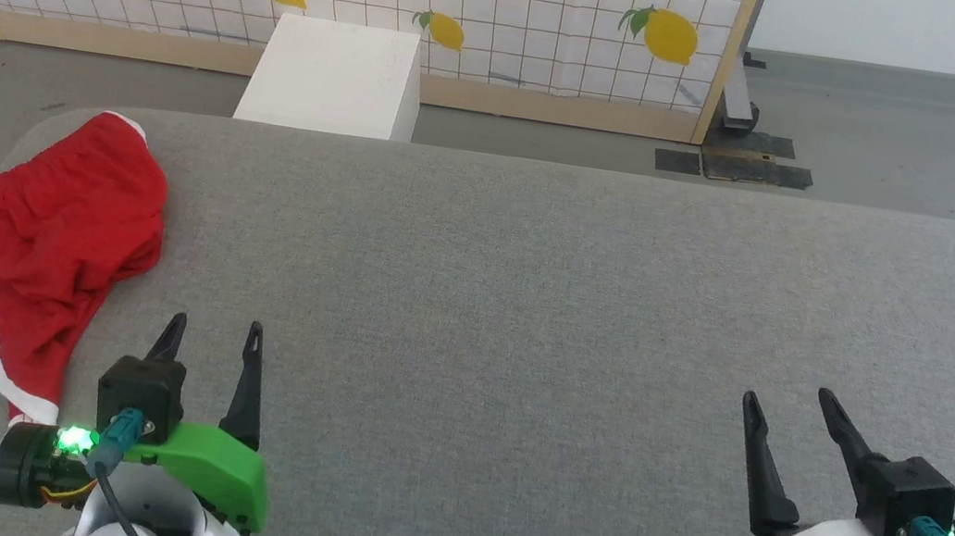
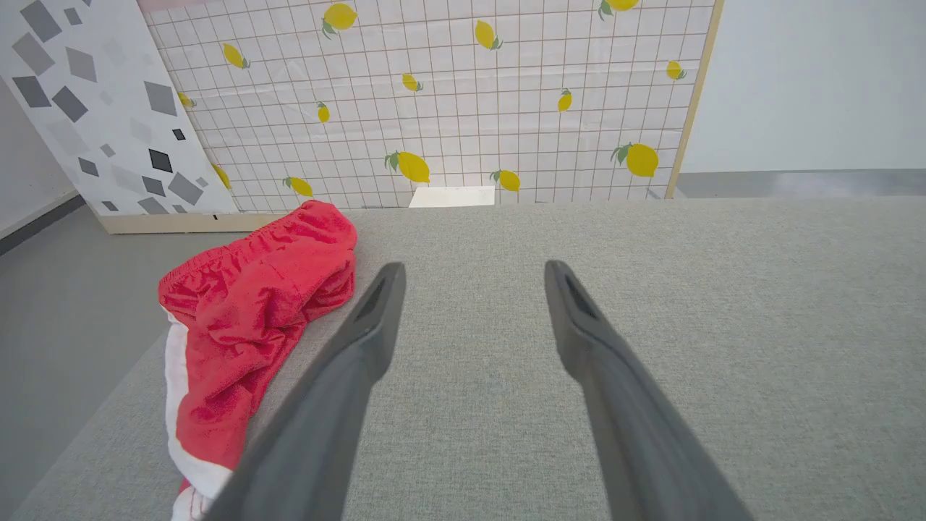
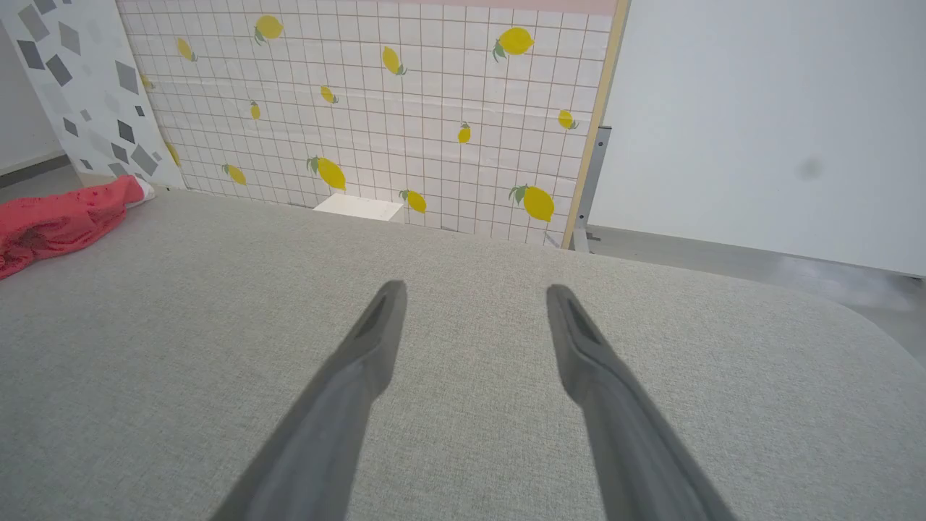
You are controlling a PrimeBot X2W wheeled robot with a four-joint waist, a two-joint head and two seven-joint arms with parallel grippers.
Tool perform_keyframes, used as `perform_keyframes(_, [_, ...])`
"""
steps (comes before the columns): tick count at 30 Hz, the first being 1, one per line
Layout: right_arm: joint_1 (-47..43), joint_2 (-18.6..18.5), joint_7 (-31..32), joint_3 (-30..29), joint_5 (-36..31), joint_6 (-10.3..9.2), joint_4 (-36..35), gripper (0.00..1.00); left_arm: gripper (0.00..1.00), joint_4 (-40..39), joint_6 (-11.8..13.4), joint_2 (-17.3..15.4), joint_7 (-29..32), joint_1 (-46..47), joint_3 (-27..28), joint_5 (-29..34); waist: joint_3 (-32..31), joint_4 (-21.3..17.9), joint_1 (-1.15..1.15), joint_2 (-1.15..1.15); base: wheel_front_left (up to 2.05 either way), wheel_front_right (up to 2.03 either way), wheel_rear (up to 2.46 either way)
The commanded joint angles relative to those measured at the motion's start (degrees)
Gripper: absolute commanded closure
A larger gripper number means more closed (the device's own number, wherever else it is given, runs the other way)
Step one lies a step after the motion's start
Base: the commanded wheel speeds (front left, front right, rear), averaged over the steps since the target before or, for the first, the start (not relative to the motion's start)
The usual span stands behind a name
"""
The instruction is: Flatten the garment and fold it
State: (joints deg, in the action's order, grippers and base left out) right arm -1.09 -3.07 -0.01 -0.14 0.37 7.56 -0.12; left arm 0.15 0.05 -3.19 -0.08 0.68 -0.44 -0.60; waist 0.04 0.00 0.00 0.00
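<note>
At the far left of the head view, the garment (image 1: 52, 236) lay crumpled on the grey padded surface (image 1: 527, 312), right against its rounded left edge. The left gripper (image 1: 215, 322) hovered just beside it, to its lower right, fingers spread wide and holding nothing. The right gripper (image 1: 787, 394) sat at the lower right, well apart from the cloth, its fingers equally wide and empty.

The main risk appeared to be that edge. With the shorts so close to the drop, a sideways tug or a nudge from the left wrist could have slid them off onto the floor. The fabric was also heaped in folds, so a pinch might have caught several layers at once and lifted a bundle rather than a single hem, leaving it unflattened. The right arm would have needed a long reach across.

Its long axis ran roughly from the upper part of the frame down to the bottom, leaning slightly. The heap narrowed to a point near the left wrist, and a white trim band ran along its lower left side. In the left wrist view, the garment (image 2: 253, 311) showed a gathered edge, likely the waistband, facing up and left, away from the fingers.
</note>
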Motion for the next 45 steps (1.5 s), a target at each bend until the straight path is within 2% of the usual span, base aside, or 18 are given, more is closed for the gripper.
perform_keyframes(1, [0.09, -0.03, -0.08, -0.05, -0.12, -0.01, 0.0, 0.0, 0.0, 0.05, -0.08, -0.01, 0.11, -0.07, 0.02, -0.08, 0.02, 0.01, 0.0, 0.0, 0.0, 0.0, 0.0])
perform_keyframes(16, [0.49, -0.01, -1.05, 0.12, 1.51, -0.02, -0.08, 0.0, 0.0, 0.05, -0.22, -0.16, 0.24, -0.08, -0.23, -0.43, 0.14, -0.02, 0.0, 0.0, 0.0, 0.0, 0.0])
perform_keyframes(25, [0.58, -0.11, -1.42, 0.36, 2.78, -0.02, -0.34, 0.0, 0.0, -0.08, -1.21, -0.61, 0.6, -0.34, -1.1, -1.11, 0.11, -0.01, 0.0, 0.0, 0.0, 0.0, 0.0])
perform_keyframes(45, [1.01, 0.04, -2.04, -0.83, 5.73, -0.03, -0.39, 0.0, 0.0, -0.63, -1.18, -1.29, 0.64, -0.41, -1.86, -1.87, 0.48, -0.02, 0.0, 0.0, 0.0, 0.0, 0.0])
